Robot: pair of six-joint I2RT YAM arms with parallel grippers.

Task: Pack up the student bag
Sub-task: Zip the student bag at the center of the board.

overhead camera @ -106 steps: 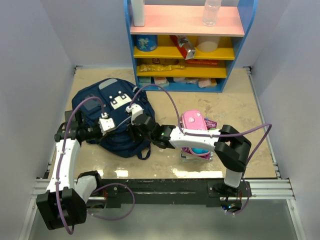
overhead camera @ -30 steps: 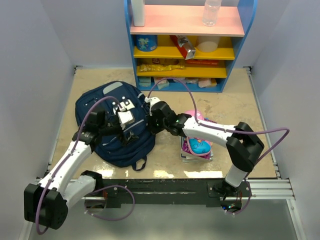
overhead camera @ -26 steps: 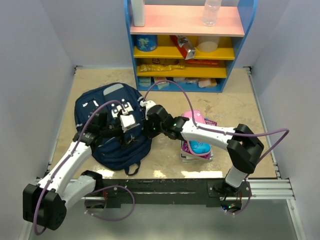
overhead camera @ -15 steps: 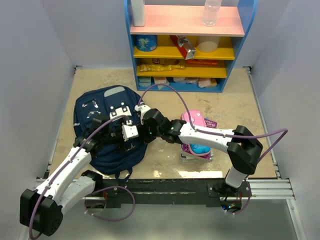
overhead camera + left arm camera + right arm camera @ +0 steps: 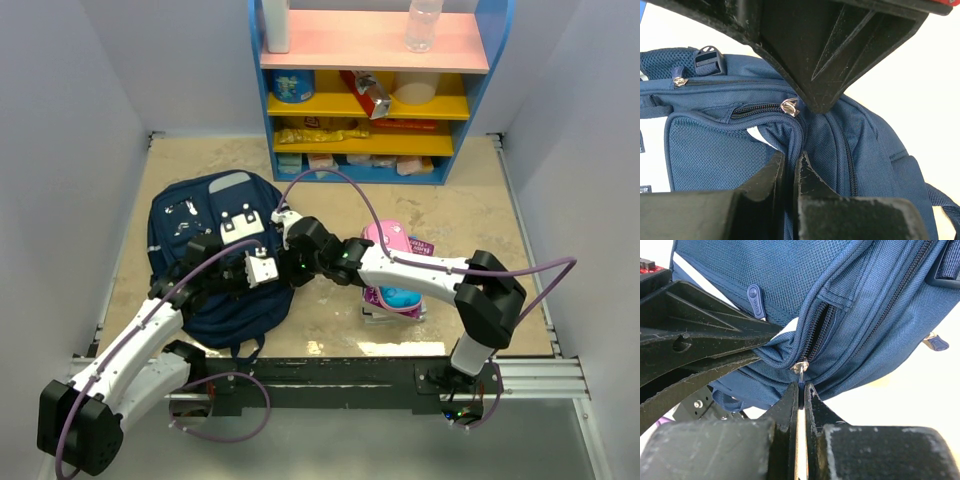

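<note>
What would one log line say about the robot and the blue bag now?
student bag: lying flat | left fingers: pinching bag fabric by zip | right fingers: shut on zipper pull

Overhead, the left arm (image 5: 140, 335) covers a chunk of the student bag (image 5: 185, 240), and the shelf's (image 5: 350, 45) top is cropped.

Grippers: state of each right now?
Left gripper: closed, pinching the student bag fabric beside the zip.
Right gripper: closed on the zipper pull.
</note>
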